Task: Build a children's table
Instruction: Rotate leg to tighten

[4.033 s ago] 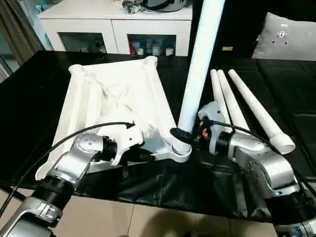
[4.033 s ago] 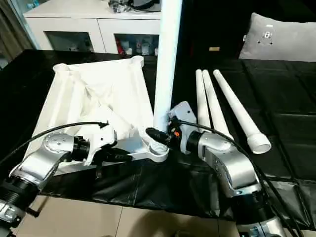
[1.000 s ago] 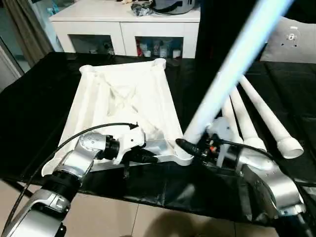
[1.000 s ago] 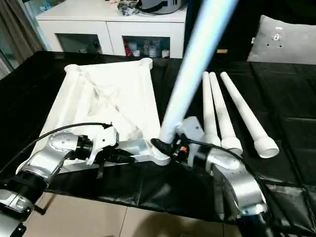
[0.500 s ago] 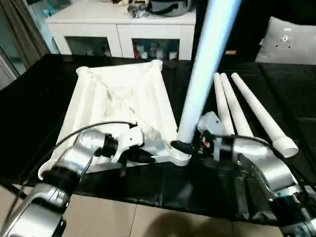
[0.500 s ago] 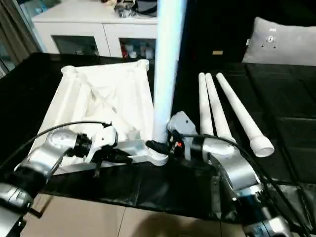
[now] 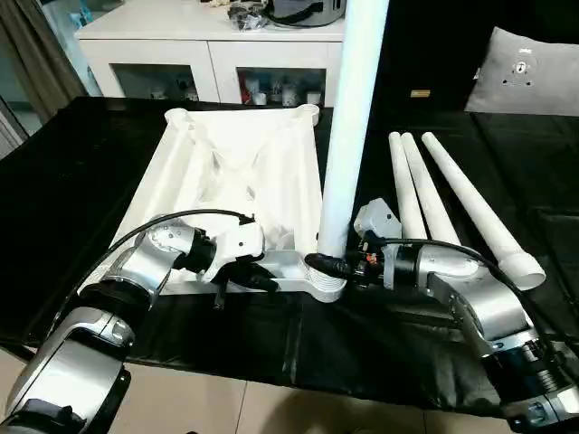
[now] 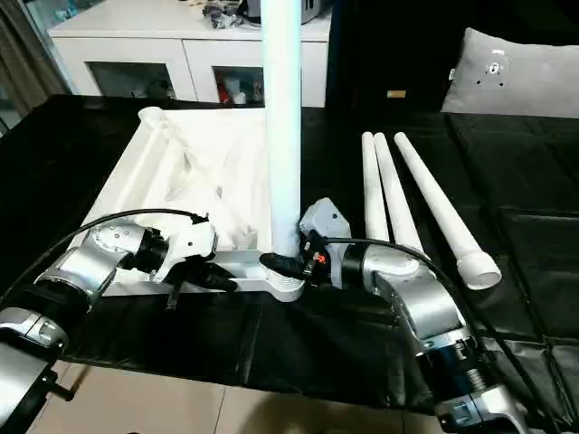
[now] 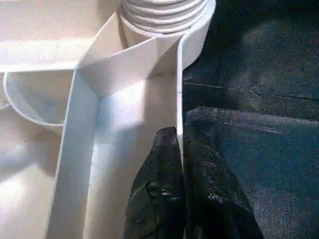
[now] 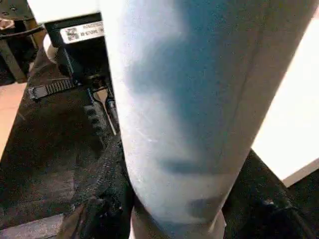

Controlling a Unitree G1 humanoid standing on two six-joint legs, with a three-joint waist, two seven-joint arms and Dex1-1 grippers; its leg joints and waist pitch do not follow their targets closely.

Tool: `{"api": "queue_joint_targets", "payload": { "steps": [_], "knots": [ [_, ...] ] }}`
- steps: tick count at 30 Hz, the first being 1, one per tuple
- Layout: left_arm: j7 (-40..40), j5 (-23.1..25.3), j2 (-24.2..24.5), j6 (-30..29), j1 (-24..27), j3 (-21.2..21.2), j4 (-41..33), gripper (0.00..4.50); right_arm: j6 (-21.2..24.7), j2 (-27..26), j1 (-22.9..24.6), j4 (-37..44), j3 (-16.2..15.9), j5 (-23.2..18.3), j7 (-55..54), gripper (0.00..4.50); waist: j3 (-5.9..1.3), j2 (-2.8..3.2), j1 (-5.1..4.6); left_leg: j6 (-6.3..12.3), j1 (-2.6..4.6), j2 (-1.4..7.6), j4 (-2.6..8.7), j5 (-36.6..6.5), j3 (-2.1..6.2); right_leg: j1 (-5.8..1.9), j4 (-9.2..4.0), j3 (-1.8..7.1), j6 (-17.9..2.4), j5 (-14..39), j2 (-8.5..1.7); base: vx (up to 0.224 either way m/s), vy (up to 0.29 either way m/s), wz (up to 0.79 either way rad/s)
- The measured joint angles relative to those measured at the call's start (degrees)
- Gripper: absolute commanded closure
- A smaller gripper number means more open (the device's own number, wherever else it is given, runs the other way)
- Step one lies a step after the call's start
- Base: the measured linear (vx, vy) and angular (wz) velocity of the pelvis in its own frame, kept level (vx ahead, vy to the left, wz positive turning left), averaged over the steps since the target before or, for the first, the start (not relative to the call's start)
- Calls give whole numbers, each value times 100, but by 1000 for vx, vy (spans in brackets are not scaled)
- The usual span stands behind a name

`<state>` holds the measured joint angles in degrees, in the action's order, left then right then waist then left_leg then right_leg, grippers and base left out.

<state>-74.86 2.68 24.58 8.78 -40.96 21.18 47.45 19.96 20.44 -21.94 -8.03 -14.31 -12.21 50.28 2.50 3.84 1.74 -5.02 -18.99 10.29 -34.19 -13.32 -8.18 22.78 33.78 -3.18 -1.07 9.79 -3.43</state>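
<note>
The leg (image 7: 348, 136), tilted a second ago, now stands upright in the near corner socket (image 7: 327, 282) of the upturned top (image 7: 235, 181) on the black table (image 7: 72, 172), so threading can go on. The right gripper (image 7: 330, 268) clasps its base; the left gripper (image 9: 179, 164) pinches the top's rim. Three legs (image 7: 443, 194) lie beside.

Bright even indoor light, white plastic near glare against deep black cloth, close wrist views soft.
</note>
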Motion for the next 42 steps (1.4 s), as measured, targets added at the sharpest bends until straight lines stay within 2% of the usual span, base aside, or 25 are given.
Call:
{"api": "queue_joint_targets", "payload": {
  "steps": [3, 7, 11, 17, 22, 30, 31, 35, 36, 37, 39, 40, 41, 42],
  "knots": [
    [223, -13, 64, -233, 257, -178, -301, 450, 0, -204, 52, -2, 2, 92, -393, 261, 2, -6, -45, -1, 9, 4, 4, 0, 5, 5, 5, -2, 14, 8, 1, 0, 0, 0],
    [741, -140, 117, -946, 1018, -502, -1415, 450, 3, -523, 153, -11, 88, 147, -997, 261, 1, -19, -172, -2, 12, 2, 8, 1, 1, 11, -7, -1, 19, 11, -2, 0, 0, 0],
    [1531, -285, -55, -1866, 1916, -803, -2800, 450, -12, -836, 76, -238, 270, 181, -1538, 261, -4, -30, -292, -2, 4, 2, 11, 1, 0, 14, -38, -2, 19, 11, -2, 0, 0, 0],
    [2332, -217, -253, -3126, 2724, -963, -4418, 450, -150, -1068, -189, -613, 296, 182, -1771, 261, 9, -132, -336, -2, -6, 12, 16, 0, 3, 28, -52, -22, 19, 11, 3, 0, 0, 0],
    [2549, -35, -324, -3192, 2662, -816, -4495, 450, -152, -1063, -210, -698, 321, 220, -1770, 261, 4, -157, -288, -2, -11, 12, 23, 0, 3, 23, -65, -25, 19, 11, 2, 0, 0, 0],
    [2699, 171, -246, -3301, 2496, -610, -4533, 450, -295, -1169, -329, -966, 396, 256, -1870, 261, -2, -159, -286, -2, -8, 13, 30, 0, 3, 20, -64, -28, 18, 10, 2, 0, 0, 0],
    [2699, 168, -248, -3301, 2442, -611, -4467, 450, -328, -1196, -369, -1043, 444, 257, -1881, 205, -2, -159, -287, -2, -9, 13, 30, 0, 4, 20, -65, -29, 17, 10, 2, 0, 0, 0],
    [2675, 113, -261, -3257, 2308, -566, -4312, 450, -374, -1249, -370, -1270, 508, 241, -1971, 171, 11, -138, -270, -2, -19, 11, 30, 0, 4, 25, -65, -30, 14, 8, -1, 0, 0, 0],
    [2649, 79, -258, -3227, 2277, -563, -4255, 450, -384, -1224, -359, -1257, 514, 223, -1949, 171, 12, -121, -253, -2, -18, 11, 30, 0, 3, 22, -65, -30, 11, 6, -2, 0, 0, 0],
    [2624, 49, -258, -3207, 2255, -557, -4213, 450, -388, -1189, -353, -1252, 514, 204, -1907, 146, 12, -113, -231, -2, -18, 11, 30, 0, 3, 20, -64, -30, 5, 2, -2, 0, 0, 0],
    [2578, 20, -260, -3117, 2200, -509, -4145, 450, -322, -1157, -268, -1248, 572, 118, -1863, 142, 16, -104, -187, -2, -20, 17, 31, 0, 3, 22, -63, -35, -2, -3, 1, 0, 0, 0],
    [2552, -12, -260, -3062, 2190, -498, -4123, 450, -266, -1148, -168, -1245, 610, 54, -1826, 136, 26, -87, -153, -3, -26, 22, 31, 1, 2, 23, -62, -41, -5, -5, 1, 0, 0, 0],
    [2521, -27, -259, -3019, 2182, -498, -4107, 450, -259, -1148, -116, -1231, 656, 25, -1785, 111, 36, -68, -143, -3, -28, 24, 31, 1, 0, 25, -62, -41, -31, -21, 1, 0, 0, 0],
    [2480, -40, -258, -2975, 2143, -483, -4055, 450, -266, -1114, -72, -1161, 684, 2, -1723, 111, 40, -52, -128, -2, -30, 25, 31, 1, -1, 25, -61, -43, -38, -25, 1, 0, 0, 0]
  ]
}}
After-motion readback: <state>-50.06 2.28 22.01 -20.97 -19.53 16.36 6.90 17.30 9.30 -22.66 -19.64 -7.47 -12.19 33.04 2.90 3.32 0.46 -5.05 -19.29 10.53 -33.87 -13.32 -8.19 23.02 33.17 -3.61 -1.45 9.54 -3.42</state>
